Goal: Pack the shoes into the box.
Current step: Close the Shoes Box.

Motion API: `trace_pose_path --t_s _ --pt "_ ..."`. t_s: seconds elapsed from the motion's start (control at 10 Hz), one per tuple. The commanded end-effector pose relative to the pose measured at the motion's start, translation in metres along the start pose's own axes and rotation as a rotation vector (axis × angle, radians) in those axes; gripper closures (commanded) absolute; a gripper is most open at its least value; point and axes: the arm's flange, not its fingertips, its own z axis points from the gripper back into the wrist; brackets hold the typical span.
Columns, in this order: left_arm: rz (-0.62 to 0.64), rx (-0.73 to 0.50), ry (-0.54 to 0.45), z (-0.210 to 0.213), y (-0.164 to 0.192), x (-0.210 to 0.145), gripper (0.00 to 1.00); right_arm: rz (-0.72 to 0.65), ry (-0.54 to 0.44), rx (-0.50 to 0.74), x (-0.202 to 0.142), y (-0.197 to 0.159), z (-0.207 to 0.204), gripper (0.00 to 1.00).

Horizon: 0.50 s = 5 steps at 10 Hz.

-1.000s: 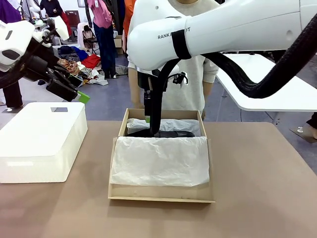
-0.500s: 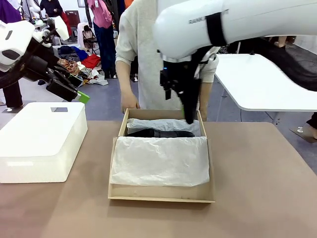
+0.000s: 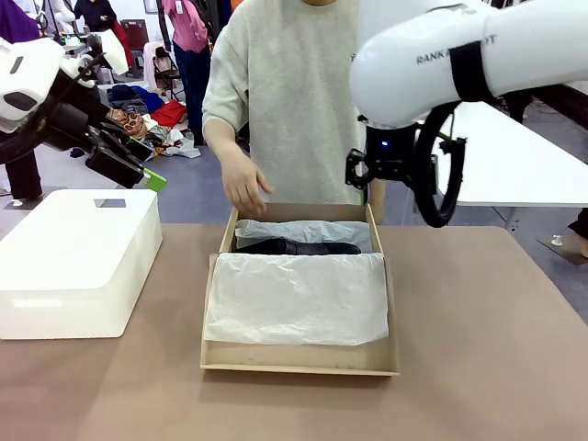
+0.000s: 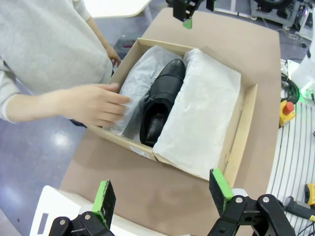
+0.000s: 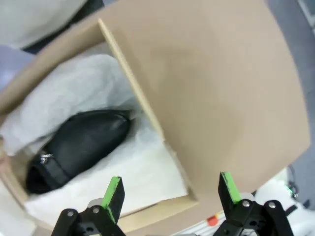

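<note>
One black strapped shoe [image 3: 294,247] lies in the far part of the tan cardboard box [image 3: 299,367], between folds of white tissue paper [image 3: 294,299] that cover the rest of the inside. The shoe [image 4: 160,105] shows its buckle strap in the right wrist view [image 5: 74,147]. My right gripper [image 5: 170,189] hangs open and empty above the box's far right corner [image 5: 142,93]. My left gripper [image 4: 162,189] is open and empty, held high over the white box, left of the shoebox [image 4: 243,128]. The person's hand [image 3: 243,184] is at the box's far left corner, above the tissue [image 4: 91,103].
A big white rounded box [image 3: 78,257] sits on the brown table at the left, under my left gripper [image 3: 142,165]. My right arm [image 3: 432,64] spans the upper right. A white table [image 3: 514,156] stands behind on the right. The person stands close to the far edge.
My right arm has swung to the right. The person's hand has come down to the box's far left corner. The left arm has not moved.
</note>
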Motion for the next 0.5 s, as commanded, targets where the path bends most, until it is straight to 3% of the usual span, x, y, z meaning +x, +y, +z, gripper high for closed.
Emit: trace_pose_path --t_s 0.0,0.1,0.4 --pt "0.000 -0.009 -0.008 0.001 0.000 0.000 0.00 0.030 -0.031 0.027 -0.001 -0.016 -0.012 0.00" --pt "0.000 -0.009 -0.008 0.001 0.000 0.000 0.00 0.000 0.000 0.000 0.000 0.000 0.000 0.00" --pt "0.000 -0.009 -0.008 0.001 0.000 0.000 0.00 0.000 0.000 0.000 0.000 0.000 0.000 0.00"
